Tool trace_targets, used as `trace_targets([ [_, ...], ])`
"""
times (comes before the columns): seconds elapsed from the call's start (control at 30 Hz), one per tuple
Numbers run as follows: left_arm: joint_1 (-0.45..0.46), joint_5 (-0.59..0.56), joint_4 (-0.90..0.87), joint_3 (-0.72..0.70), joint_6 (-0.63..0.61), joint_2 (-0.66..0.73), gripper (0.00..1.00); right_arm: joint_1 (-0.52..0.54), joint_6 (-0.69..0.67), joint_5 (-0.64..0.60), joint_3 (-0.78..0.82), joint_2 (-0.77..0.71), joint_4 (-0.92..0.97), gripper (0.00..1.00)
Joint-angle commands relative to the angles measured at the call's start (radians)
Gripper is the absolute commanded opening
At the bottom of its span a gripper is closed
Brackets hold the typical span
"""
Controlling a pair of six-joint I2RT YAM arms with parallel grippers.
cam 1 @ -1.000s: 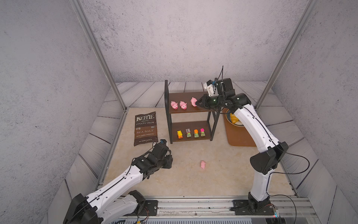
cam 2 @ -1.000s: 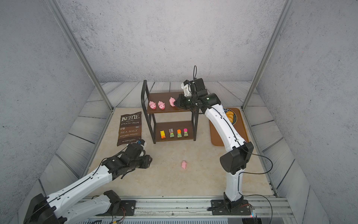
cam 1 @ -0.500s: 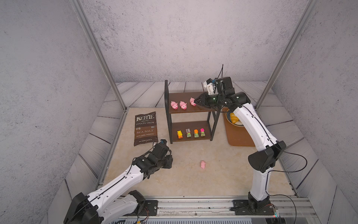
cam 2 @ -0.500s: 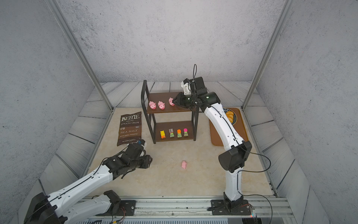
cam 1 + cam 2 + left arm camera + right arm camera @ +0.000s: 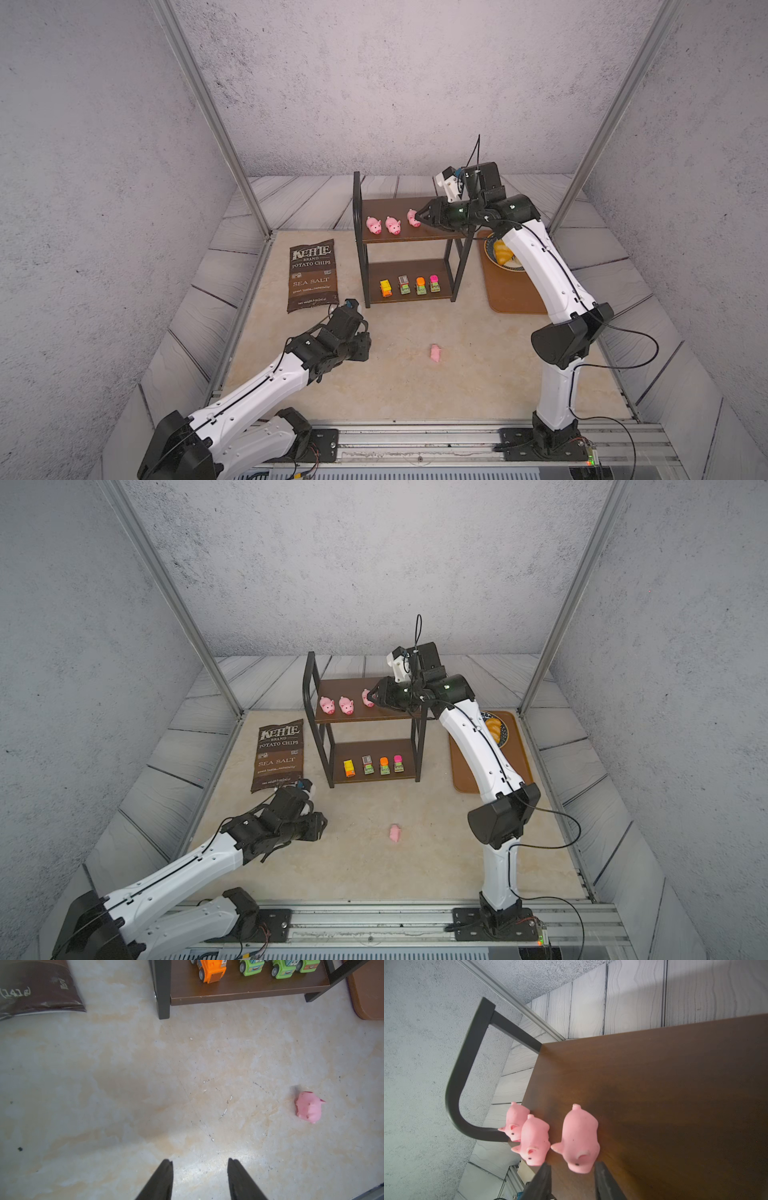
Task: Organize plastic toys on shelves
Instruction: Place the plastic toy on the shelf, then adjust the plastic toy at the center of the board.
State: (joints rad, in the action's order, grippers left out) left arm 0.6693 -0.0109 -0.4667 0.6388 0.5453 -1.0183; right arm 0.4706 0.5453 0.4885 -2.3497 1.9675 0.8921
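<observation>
Hovering at top board point(image 5: 654, 1084) of shelves point(image 5: 358, 232): right gripper point(image 5: 572, 1166), fingers parted, nothing clamped. third pig point(image 5: 579, 1138) stands on board, snout between tips, narrow gap each side. Just beyond one finger, two more pigs point(image 5: 534, 1142). left gripper point(image 5: 199, 1164) parted, empty, over floor point(image 5: 124, 1084). fourth pig point(image 5: 309, 1107) on its side, ahead of fingers, off to one side. four trucks point(image 5: 409, 286) on lower board point(image 5: 239, 991), farther ahead.

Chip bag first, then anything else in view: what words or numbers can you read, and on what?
"KETTLE BRAND POTATO CHIPS": chip bag, upper half.
"SEA SALT": same bag, lower half.
"(141g)": bag's bottom corner, left wrist view.
Small print under "SEA SALT" and along the bottom edge: too small to read in both top views.
toy trucks, pigs, shelves: no readable text.
</observation>
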Motion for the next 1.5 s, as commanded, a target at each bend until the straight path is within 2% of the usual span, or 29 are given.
trace_targets([
  [0.0, -0.007, 0.034, 0.017, 0.002, -0.026, -0.004, 0.49, 0.001, -0.061, 0.027, -0.031, -0.005, 0.039, 0.41],
  [0.23, -0.005, 0.236, 0.104, 0.003, -0.072, -0.037, 0.52, 0.026, -0.183, 0.04, 0.075, -0.148, 0.057, 0.43],
  [0.37, 0.034, 0.278, 0.174, 0.0, -0.045, -0.093, 0.57, 0.042, -0.243, 0.031, 0.217, -0.261, 0.044, 0.43],
  [0.63, 0.153, 0.307, 0.314, 0.063, 0.01, -0.303, 0.58, 0.048, -0.275, 0.014, 0.69, -0.596, -0.088, 0.43],
  [0.9, 0.201, 0.379, 0.399, 0.197, 0.01, -0.541, 0.61, 0.048, -0.198, -0.108, 1.165, -0.843, -0.255, 0.44],
  [1.07, 0.209, 0.405, 0.404, 0.275, 0.002, -0.656, 0.6, 0.047, -0.125, -0.183, 1.395, -0.888, -0.367, 0.44],
  [1.2, 0.211, 0.429, 0.428, 0.305, 0.011, -0.735, 0.54, 0.047, -0.097, -0.215, 1.492, -0.888, -0.396, 0.44],
  [1.33, 0.215, 0.442, 0.426, 0.328, 0.012, -0.791, 0.41, 0.047, -0.079, -0.21, 1.564, -0.857, -0.438, 0.44],
  [1.47, 0.215, 0.36, 0.357, 0.328, 0.002, -0.793, 0.33, 0.047, -0.077, -0.211, 1.612, -0.803, -0.484, 0.43],
])
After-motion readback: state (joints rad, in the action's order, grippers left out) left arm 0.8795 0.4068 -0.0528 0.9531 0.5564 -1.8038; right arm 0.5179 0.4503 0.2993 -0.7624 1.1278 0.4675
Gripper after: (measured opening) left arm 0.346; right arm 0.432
